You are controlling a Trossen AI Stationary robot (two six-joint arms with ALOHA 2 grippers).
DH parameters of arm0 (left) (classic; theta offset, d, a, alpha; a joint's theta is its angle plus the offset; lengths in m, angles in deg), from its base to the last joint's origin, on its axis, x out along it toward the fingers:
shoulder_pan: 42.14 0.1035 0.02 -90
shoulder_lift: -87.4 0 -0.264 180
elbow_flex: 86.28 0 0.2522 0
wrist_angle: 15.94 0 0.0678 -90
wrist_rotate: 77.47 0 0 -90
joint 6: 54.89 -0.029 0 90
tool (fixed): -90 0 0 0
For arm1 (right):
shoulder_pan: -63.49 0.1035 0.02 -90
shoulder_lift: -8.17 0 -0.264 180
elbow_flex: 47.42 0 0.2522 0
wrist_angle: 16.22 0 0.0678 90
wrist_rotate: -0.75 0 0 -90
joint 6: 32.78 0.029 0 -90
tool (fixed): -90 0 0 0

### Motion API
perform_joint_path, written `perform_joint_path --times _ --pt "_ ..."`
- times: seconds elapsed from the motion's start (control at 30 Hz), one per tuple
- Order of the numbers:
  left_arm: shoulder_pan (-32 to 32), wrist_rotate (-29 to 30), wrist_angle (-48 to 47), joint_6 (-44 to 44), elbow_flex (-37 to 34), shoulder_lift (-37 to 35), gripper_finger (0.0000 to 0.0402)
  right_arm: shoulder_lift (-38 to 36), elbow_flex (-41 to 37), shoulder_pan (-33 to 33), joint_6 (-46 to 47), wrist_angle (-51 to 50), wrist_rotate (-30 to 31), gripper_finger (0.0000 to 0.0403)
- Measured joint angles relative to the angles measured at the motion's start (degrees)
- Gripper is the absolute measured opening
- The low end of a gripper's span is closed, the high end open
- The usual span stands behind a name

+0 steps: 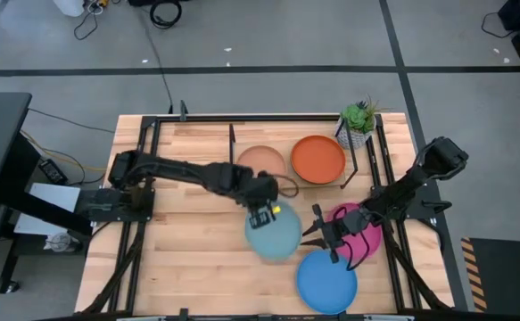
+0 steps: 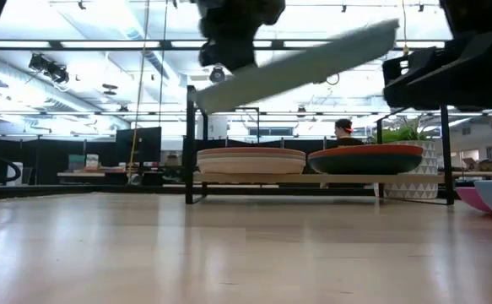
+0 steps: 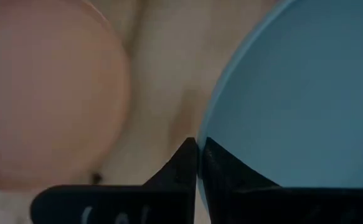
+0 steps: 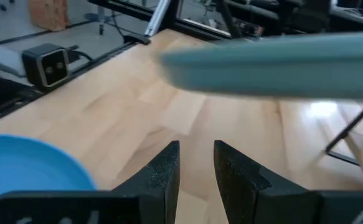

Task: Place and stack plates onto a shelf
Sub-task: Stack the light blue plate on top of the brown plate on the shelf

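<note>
The left claw [image 1: 264, 214] is pinched tight on the near rim of the light blue plate [image 1: 274, 234], holding it tilted in the air in front of the shelf [image 2: 313, 178]. On the shelf sit the peach plate [image 1: 261, 162] and the orange plate [image 1: 318, 158]. The right claw [image 1: 320, 234] hangs slightly open and empty, just beside the light blue plate, between the magenta plate [image 1: 359, 230] and the bright blue plate [image 1: 326, 281] on the tabletop [image 1: 188, 267].

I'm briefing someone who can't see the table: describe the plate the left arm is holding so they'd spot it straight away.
Start at the wooden shelf at the table's back, with a peach stack and an orange plate. Just in front, the left claw pinches the light blue plate by its rim, tilted in mid-air. It is paler than the bright blue plate lying flat nearby.
</note>
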Motion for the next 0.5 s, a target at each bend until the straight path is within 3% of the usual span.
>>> perform_joint_path --times 0.27,0.5 --pt "6.05 13.81 0.90 -7.28 4.96 0.00 0.0018 -0.01 0.00 3.35 1.99 -0.39 2.80 0.0104" --pt "13.34 14.60 1.51 -6.76 4.96 0.00 0.0018 -0.01 0.00 5.36 3.27 -0.42 5.44 0.0104"
